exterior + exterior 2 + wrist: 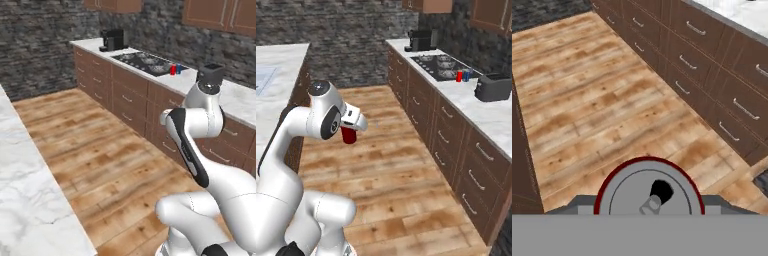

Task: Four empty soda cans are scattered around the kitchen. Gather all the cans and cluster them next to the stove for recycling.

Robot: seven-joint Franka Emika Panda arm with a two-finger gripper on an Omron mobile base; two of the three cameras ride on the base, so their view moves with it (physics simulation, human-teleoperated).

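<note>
Dark red can (348, 135) is held between the fingers of the gripper (351, 131), above the wood floor (396, 165). Two more cans (462, 76) are seen beside the stove (442, 66).

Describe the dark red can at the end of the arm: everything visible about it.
The dark red can is a small metal-looking cylinder hanging below the gripper, held in its jaws above the wood floor, well away from the counter. In the right base view only its lower body shows, smooth and dark red. The hand view looks down on its top: a grey silver lid with a red rim, a pull tab and a dark opening. It stands roughly upright.
</note>
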